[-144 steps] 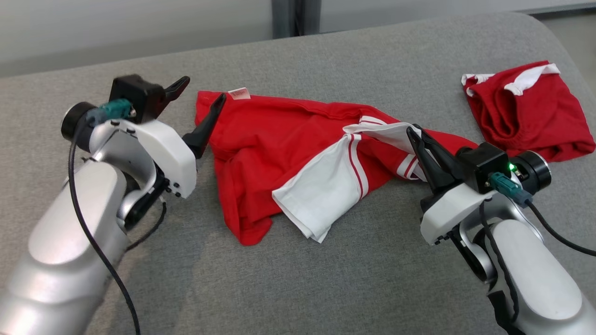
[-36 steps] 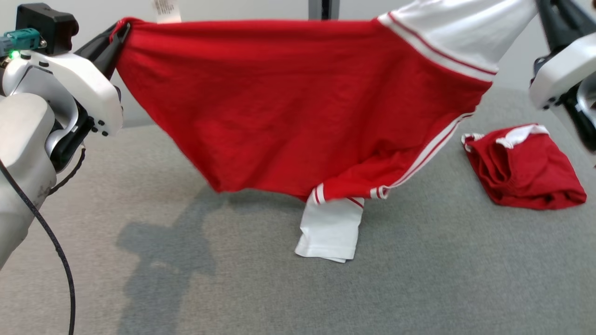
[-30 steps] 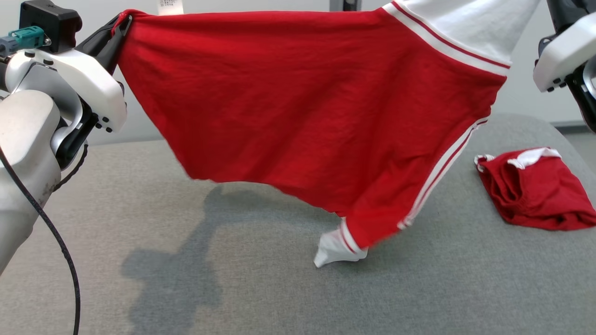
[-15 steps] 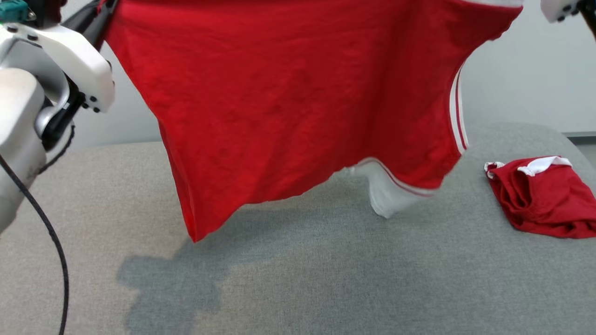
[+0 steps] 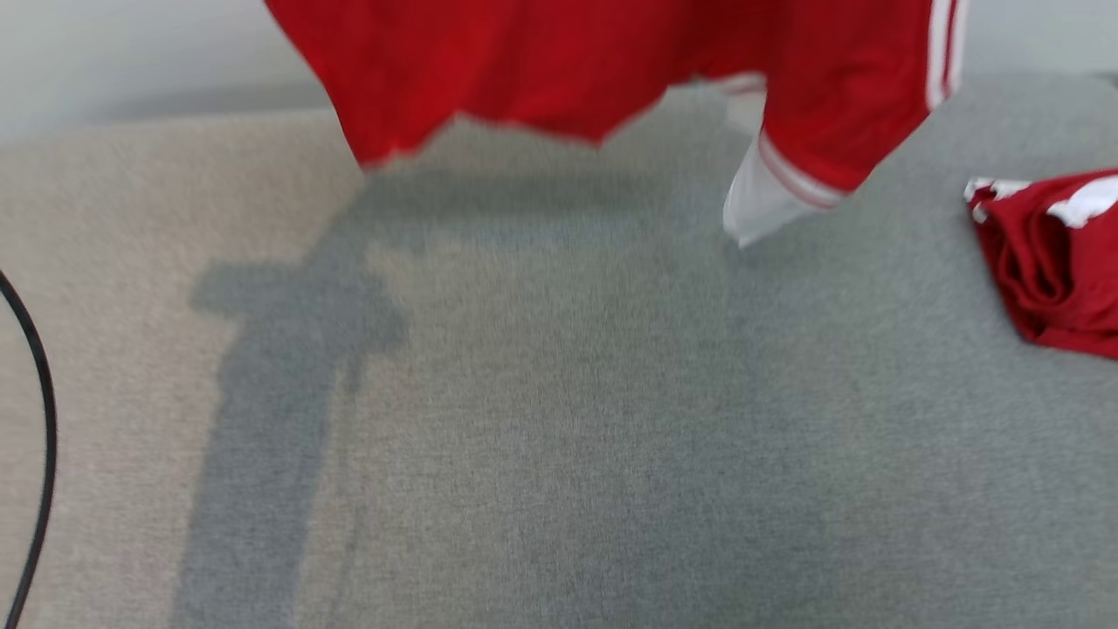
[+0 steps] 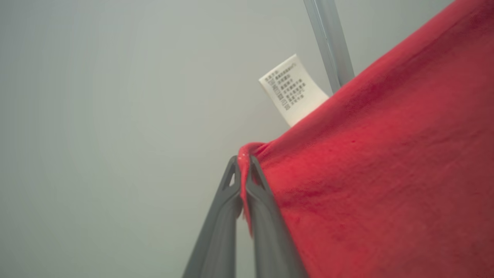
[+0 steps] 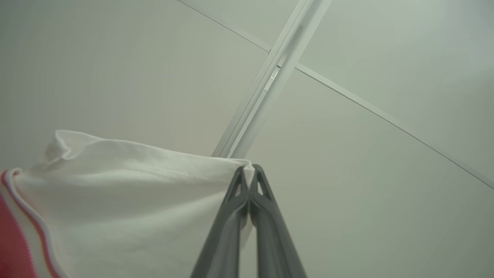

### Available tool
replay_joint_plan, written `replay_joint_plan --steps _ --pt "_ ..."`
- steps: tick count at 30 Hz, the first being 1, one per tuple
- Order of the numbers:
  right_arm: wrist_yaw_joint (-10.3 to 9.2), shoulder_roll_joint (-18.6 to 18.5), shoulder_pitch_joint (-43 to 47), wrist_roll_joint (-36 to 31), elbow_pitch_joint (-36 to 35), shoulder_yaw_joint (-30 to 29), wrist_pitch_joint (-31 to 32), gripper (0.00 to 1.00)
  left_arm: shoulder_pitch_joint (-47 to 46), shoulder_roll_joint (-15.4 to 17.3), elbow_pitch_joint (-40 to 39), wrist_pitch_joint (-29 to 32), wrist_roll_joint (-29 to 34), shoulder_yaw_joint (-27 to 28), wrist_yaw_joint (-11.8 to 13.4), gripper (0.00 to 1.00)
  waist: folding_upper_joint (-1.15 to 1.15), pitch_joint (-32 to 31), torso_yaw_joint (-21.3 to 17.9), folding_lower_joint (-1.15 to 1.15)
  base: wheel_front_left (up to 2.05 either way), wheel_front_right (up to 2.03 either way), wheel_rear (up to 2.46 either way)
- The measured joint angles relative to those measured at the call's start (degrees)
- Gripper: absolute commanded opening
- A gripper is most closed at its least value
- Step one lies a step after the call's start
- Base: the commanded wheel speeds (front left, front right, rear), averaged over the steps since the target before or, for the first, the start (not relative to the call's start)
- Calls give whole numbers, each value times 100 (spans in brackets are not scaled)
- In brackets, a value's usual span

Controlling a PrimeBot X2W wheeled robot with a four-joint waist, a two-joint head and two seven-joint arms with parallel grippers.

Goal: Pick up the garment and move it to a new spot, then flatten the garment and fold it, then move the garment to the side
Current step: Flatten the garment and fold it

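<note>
Red cloth hangs across the 12 o'clock edge of the head view. The garment (image 5: 559, 61) is off the grey cushion (image 5: 559, 454), with its ragged lower hem and one white sleeve (image 5: 758, 199) dangling toward 1 o'clock. A few seconds ago it lay crumpled on that cushion, with a claw at each end. A second ago the sleeve tip still dragged on the fabric, and now it appears to swing free above it. The head camera has also tilted, so part of the apparent rise is the view shifting.

In the left wrist view, the left gripper (image 6: 244, 161) has its fingers pressed together on a red corner just below the care label (image 6: 292, 89). In the right wrist view, the right gripper (image 7: 249, 170) pinches the edge of a white sleeve, again with its fingers closed tight. The cloth runs taut between the two claws.

A broad shadow (image 5: 297, 297) falls toward 9 o'clock. The second red garment (image 5: 1048, 262) sits bundled at 3 o'clock, well apart from the hanging one.

The pick-up looks done. What remains is to carry the spread garment to a fresh patch of cushion and lay it flat, well away from the 3 o'clock bundle.
</note>
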Motion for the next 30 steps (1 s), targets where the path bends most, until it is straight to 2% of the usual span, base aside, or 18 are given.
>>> replay_joint_plan --steps 3,6,9,11,13,19,30 --pt "0 93 -552 -221 398 -267 -278 0 -533 -147 200 -213 119 112 177 0 0 462 -7 0 0 0 0" --pt "0 102 -1052 -594 569 -815 -377 0 -1024 -328 372 -471 198 327 454 0 0 923 -8 0 0 0 0" --pt "-1 18 -1227 -1212 -121 -1699 -402 0 -1400 -525 415 -589 235 645 767 0 0 1363 4 0 0 0 0" --pt "-1 31 -944 -1659 -621 -2245 -417 0 -1472 -573 250 -609 453 834 934 0 0 1629 20 0 0 0 0" --pt "-2 123 -430 -2063 -967 -2636 -416 0 -1466 -615 -32 -609 703 1071 974 0 0 1873 43 0 0 0 0" --pt "-1 445 714 -2464 -1266 -2994 -415 0 -722 -681 -424 -609 1341 1515 950 0 0 2348 153 0 0 0 0" --pt "-1 530 1845 -1997 -1240 -2481 -415 0 414 -817 -387 -610 2272 1789 479 0 0 2397 337 0 0 0 0"
